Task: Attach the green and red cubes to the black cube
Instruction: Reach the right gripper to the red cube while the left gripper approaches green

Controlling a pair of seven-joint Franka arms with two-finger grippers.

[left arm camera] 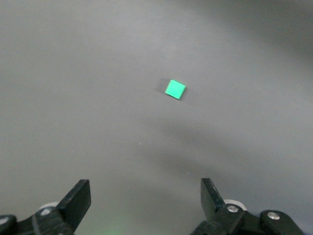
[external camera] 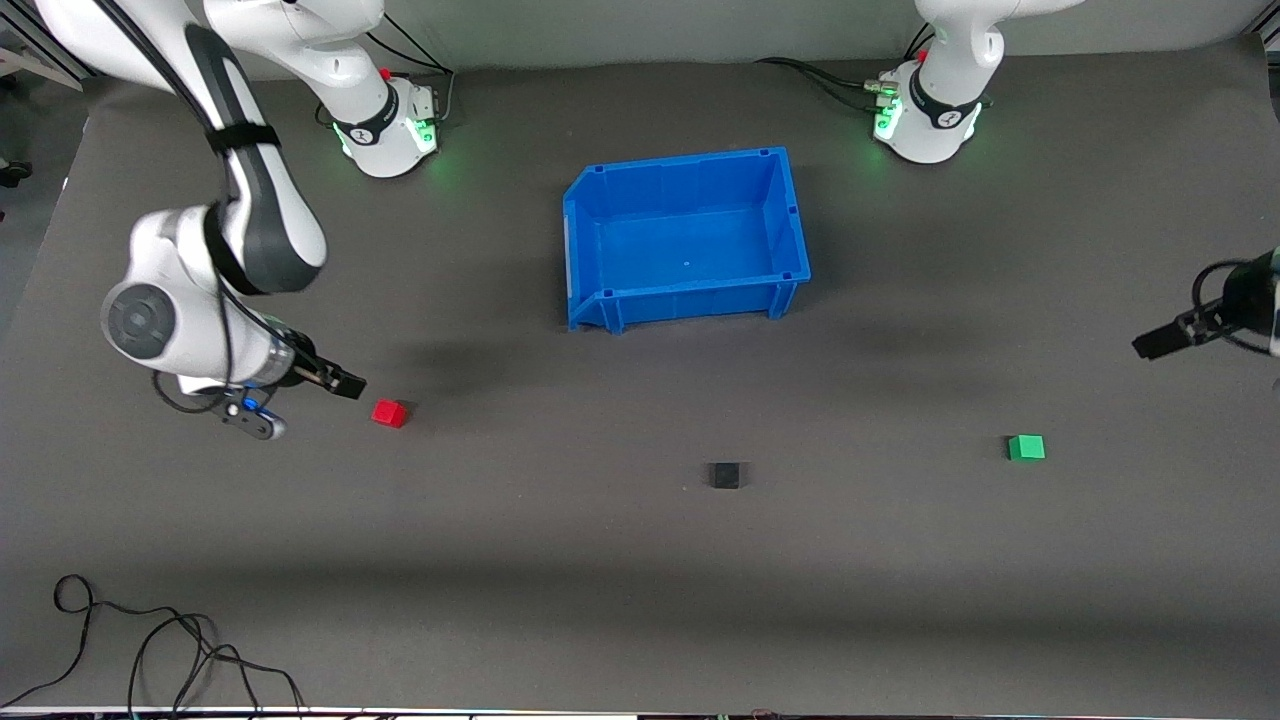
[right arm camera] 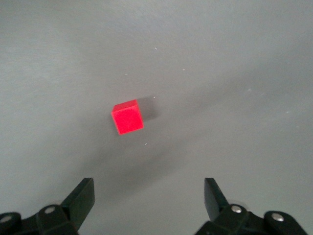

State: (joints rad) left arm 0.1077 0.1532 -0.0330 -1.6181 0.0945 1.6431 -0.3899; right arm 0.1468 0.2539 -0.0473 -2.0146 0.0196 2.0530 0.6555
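Note:
The red cube (external camera: 389,413) lies on the grey mat toward the right arm's end; it also shows in the right wrist view (right arm camera: 128,117). My right gripper (external camera: 345,384) hangs open and empty just beside it, in the air. The black cube (external camera: 725,475) lies near the mat's middle, nearer the front camera than the bin. The green cube (external camera: 1026,447) lies toward the left arm's end and shows in the left wrist view (left arm camera: 174,89). My left gripper (external camera: 1155,345) is open and empty, up over the mat at that end, apart from the green cube.
A blue bin (external camera: 603,299) stands empty between the two arm bases. Loose black cables (external camera: 150,650) lie at the mat's near corner by the right arm's end. The three cubes are well apart from each other.

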